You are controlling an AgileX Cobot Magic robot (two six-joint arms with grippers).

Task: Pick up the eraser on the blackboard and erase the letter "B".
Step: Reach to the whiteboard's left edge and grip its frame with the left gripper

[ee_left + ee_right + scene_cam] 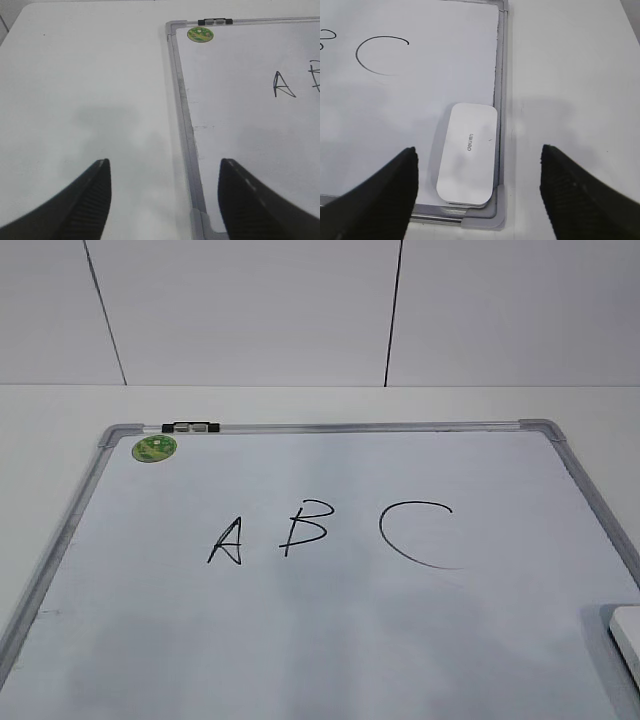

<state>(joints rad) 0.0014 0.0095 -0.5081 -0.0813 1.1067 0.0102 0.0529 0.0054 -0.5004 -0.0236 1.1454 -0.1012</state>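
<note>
The blackboard (330, 640) is a white board with a silver-grey frame, lying flat. The black letter "B" (304, 526) stands between an "A" (227, 540) and a larger "C" (415, 534). The white eraser (468, 154) lies on the board in its near right corner; only its edge shows in the exterior view (627, 635). My right gripper (478, 157) is open, hovering above the eraser with nothing between its fingers. My left gripper (164, 167) is open and empty above the board's near left frame edge (187, 130).
A round green sticker (154, 448) and a small black-and-grey clip (191, 427) sit at the board's far left corner. White table (85, 90) surrounds the board. A white panelled wall (250, 310) stands behind.
</note>
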